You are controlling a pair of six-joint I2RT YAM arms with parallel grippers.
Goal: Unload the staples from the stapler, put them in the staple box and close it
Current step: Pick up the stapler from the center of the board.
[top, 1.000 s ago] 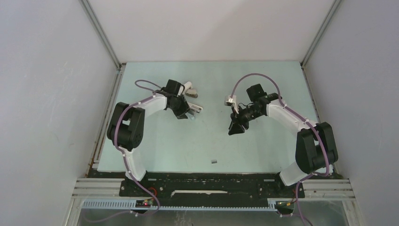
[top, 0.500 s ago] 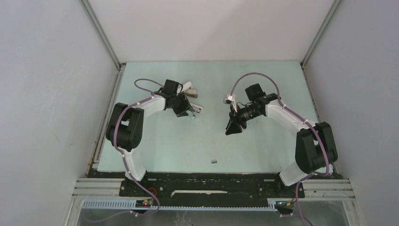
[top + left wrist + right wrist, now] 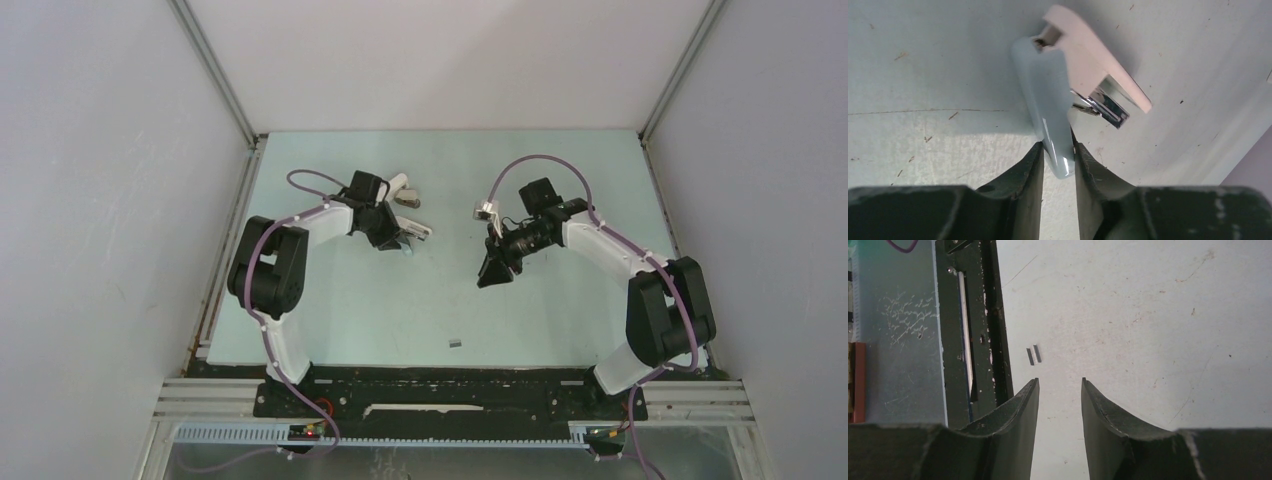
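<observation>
The left gripper (image 3: 1057,155) is seen clamped on the rounded tip of the stapler (image 3: 1045,95), its glossy pale blue-grey plastic arm pinched between the dark fingers (image 3: 1018,185). Beyond this, the matte, wedge-shaped cream part (image 3: 1093,65) stands hinged apart, and a bright chrome magazine (image 3: 1105,107) is exposed between the two. The right gripper (image 3: 1060,385) is held parted and empty above the scuffed pale table (image 3: 1158,315). One short strip of staples (image 3: 1034,355), with two dark grey sides, lies just ahead of it, near the black rail (image 3: 998,340). The emptying step is judged to be in hand, though whether a strip remains in the magazine cannot be told. A steady hold, then a tilt or a pull at the channel, would be called for next.
</observation>
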